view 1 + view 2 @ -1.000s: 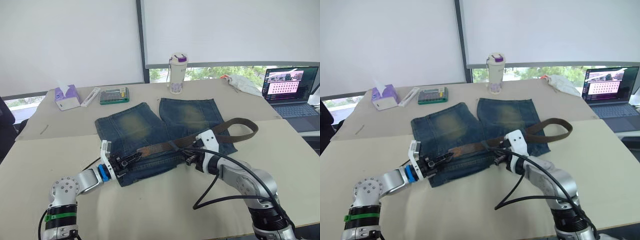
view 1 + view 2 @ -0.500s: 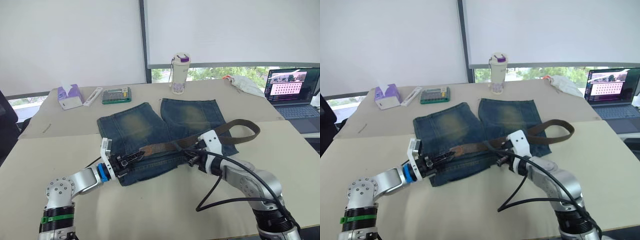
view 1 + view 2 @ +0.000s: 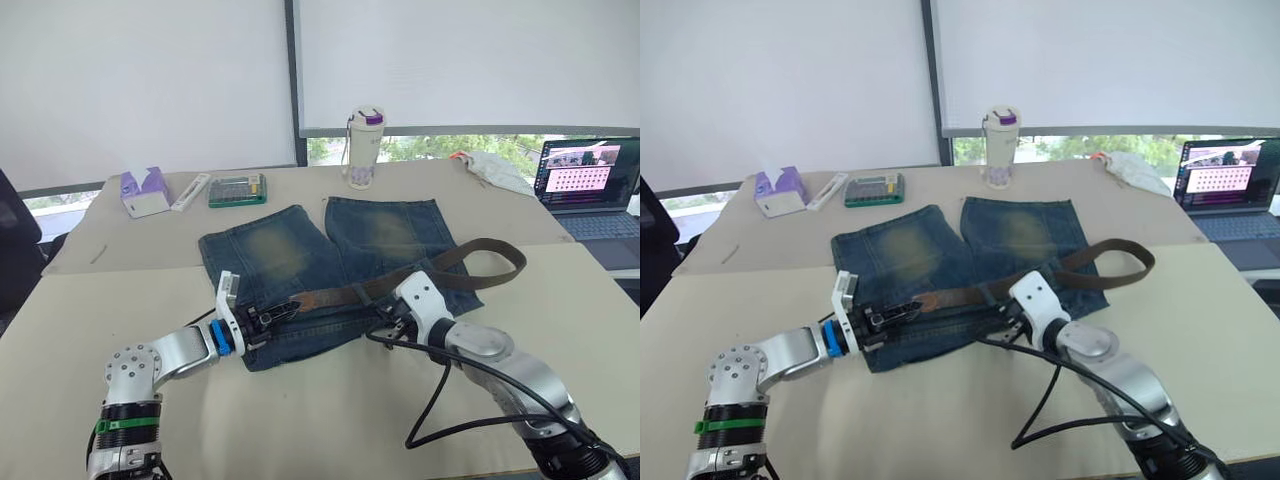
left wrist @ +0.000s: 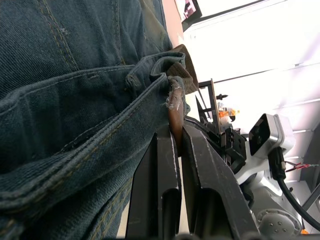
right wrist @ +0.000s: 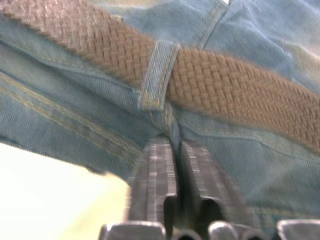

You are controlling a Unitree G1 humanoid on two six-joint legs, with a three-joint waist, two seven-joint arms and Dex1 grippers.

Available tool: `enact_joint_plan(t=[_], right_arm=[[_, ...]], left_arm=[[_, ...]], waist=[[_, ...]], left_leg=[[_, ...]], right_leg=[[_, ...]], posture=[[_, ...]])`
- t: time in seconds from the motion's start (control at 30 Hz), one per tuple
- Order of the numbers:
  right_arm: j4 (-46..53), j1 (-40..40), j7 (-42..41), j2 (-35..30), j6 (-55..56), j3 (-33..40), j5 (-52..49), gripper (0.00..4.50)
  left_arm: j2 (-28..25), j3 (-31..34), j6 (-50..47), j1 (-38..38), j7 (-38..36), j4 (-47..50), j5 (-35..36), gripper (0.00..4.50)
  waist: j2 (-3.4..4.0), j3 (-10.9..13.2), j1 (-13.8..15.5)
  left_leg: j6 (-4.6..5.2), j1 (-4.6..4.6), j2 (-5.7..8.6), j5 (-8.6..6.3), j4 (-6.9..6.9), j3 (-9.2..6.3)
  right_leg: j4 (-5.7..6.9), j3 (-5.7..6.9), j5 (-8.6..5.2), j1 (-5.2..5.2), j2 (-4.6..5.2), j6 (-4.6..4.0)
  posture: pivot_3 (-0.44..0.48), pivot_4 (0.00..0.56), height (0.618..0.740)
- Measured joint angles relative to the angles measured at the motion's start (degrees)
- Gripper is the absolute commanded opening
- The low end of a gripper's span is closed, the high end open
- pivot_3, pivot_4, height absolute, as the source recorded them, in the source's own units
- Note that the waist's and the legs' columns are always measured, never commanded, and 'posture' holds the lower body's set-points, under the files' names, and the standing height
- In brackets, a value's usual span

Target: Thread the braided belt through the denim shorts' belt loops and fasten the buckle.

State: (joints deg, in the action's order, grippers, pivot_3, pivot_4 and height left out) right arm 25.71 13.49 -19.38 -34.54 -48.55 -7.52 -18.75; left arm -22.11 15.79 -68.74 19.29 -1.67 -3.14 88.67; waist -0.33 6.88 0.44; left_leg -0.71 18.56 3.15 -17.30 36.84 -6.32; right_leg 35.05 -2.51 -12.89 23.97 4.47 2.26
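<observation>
The long dark brown braided belt (image 3: pixel 400 280) lies along the waistband of the blue faded denim shorts (image 3: pixel 300 255), which are spread flat on the beige table (image 3: pixel 330 420). It passes under a narrow denim belt loop (image 5: pixel 157 75), and its far end curls off past the right leg. The left gripper (image 4: pixel 176 150) pinches the belt's tip. The right gripper (image 5: pixel 172 150) clamps the waistband fabric just below that loop.

Faded blue denim shorts (image 3: pixel 300 260): rough matt cloth w/ stitched seams. Brown braided belt (image 5: pixel 225 90): coarse woven weave. Beige bench (image 3: pixel 330 420): smooth, matt.
</observation>
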Motion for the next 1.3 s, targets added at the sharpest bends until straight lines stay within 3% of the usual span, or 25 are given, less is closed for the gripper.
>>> enact_joint_plan(t=[0.03,0.23,0.43,0.67,0.93,1.3], right_arm=[[0.5,-0.6,0.0,-0.1,-0.7,1.4,-0.2,2.03],[4.1,-0.2,0.9,3.7,-6.9,6.8,-4.0,2.03],[4.3,4.2,1.4,7.0,-9.0,2.5,-3.8,2.03],[-1.5,6.6,0.3,8.0,-8.3,-6.2,0.2,0.05],[-6.1,7.8,-0.5,9.7,-5.5,-7.6,2.9,0.05],[-6.9,6.4,-1.8,11.4,-2.9,-7.9,1.7,0.05]], left_arm=[[0.0,0.1,0.0,0.0,0.1,-0.2,0.0,0.00],[0.0,0.2,0.0,1.2,0.7,-1.9,0.0,0.00],[0.4,0.0,-0.2,2.7,1.1,-2.4,0.2,0.00],[1.1,-0.7,-0.3,4.0,1.5,-2.6,0.2,0.00],[-1.0,0.6,-0.3,5.1,1.1,-5.3,0.7,0.00],[-8.1,3.2,-0.4,5.2,-2.2,-11.4,8.6,0.00]], waist=[[-0.01,0.0,0.0],[-0.01,0.0,-0.2],[-0.01,0.0,-0.3],[-0.04,0.0,-0.3],[-0.18,-0.1,-0.8],[-0.19,-0.1,-1.4]], left_leg=[[0.01,0.00,-0.01,-0.01,0.00,0.00],[0.01,-0.01,-0.04,-0.01,-0.02,0.00],[-0.06,-0.01,-0.03,0.03,-0.02,-0.02],[-0.10,-0.01,0.00,0.06,-0.01,-0.03],[-0.16,-0.06,-0.05,0.09,-0.03,-0.04],[-0.16,-0.05,-0.06,0.09,-0.08,-0.05]], right_leg=[[0.00,0.00,0.00,0.00,-0.02,0.00],[0.03,0.01,0.01,0.03,-0.10,-0.02],[0.03,0.03,0.01,0.03,-0.07,-0.02],[0.04,0.05,0.01,0.04,-0.06,-0.02],[0.07,0.05,0.01,0.04,-0.13,-0.03],[0.10,0.05,0.01,0.14,-0.14,-0.03]], posture=[[0.000,0.150,0.740],[0.000,0.150,0.740],[0.000,0.150,0.740],[0.000,0.150,0.740],[0.000,0.150,0.740],[0.000,0.150,0.740]])
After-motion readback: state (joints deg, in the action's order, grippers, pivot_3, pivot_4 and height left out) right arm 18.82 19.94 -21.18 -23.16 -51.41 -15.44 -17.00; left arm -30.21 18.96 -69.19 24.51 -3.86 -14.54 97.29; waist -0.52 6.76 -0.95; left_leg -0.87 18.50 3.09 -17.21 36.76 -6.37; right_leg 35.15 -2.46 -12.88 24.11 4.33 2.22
